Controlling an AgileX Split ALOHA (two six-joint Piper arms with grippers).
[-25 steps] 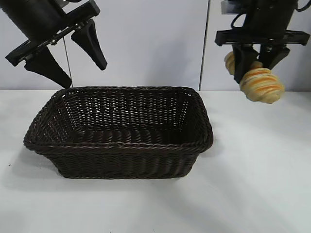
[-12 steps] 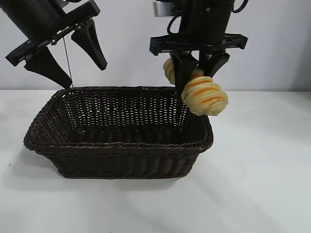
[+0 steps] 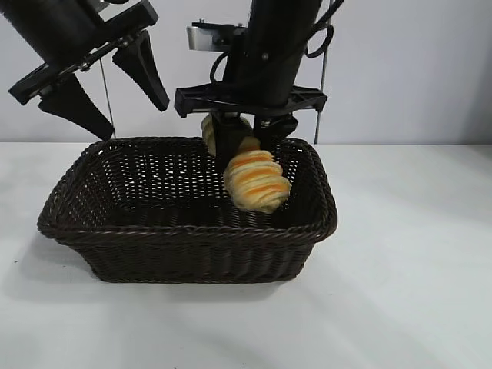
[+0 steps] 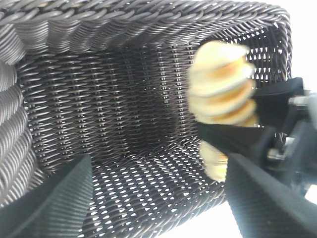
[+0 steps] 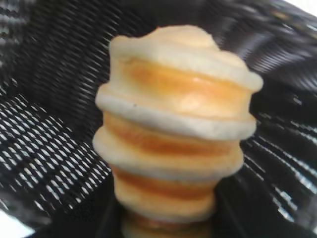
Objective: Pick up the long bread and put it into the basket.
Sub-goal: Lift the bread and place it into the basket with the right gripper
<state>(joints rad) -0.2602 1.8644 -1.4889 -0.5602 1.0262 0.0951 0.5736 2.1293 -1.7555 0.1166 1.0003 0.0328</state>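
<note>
Basket [image 3: 192,231] on white table [image 3: 407,269], right half under right gripper [image 3: 244,142]. Clamped on long bread [image 3: 256,181], pointing down. Left gripper [image 3: 115,88] spread wide above far-left rim.

Orange-striped pale bread [image 3: 256,180], dark-brown basket [image 3: 192,246]

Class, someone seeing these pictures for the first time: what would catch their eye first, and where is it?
The ridged long bread, clamped in the right gripper, hangs inside the dark wicker basket near its right end, not yet resting on the bottom. The left gripper hovers, jaws spread, above the basket's left rear corner.
</note>
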